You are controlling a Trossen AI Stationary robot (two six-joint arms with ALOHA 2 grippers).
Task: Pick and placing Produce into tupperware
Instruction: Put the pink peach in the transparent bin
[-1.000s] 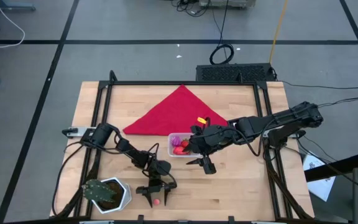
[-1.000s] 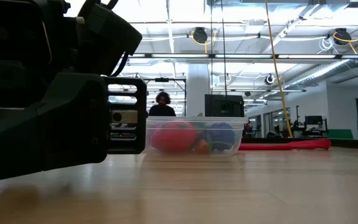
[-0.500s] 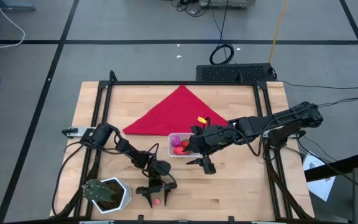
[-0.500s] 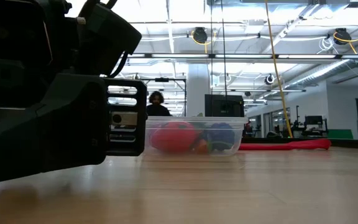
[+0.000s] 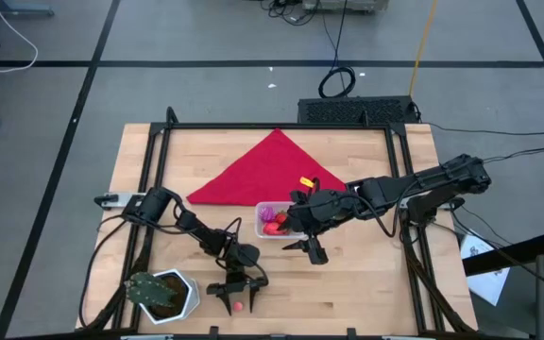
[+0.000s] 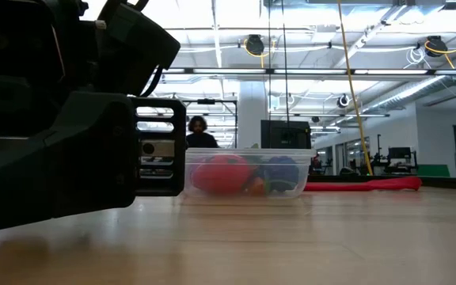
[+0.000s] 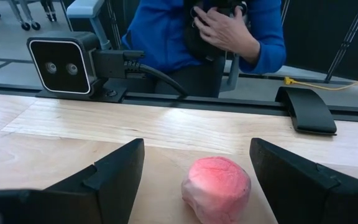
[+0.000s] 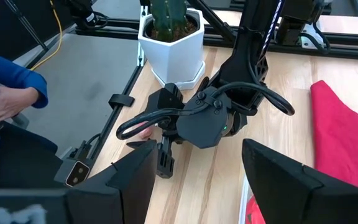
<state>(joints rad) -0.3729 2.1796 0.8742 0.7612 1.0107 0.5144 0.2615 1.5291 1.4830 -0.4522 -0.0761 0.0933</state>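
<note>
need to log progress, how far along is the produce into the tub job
Partly done: several fruits, red and purple, already sit in the tupperware. In hand: the open left gripper straddles a pink-red ball on the table, not yet gripped. Left: grasp and carry it to the tub. The right gripper waits beside the tub.

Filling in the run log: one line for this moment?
left gripper: open around red ball | right gripper: open beside tupperware | stage: pre-grasp

Open surface lies right of the left gripper; the pot crowds its left side.
</note>
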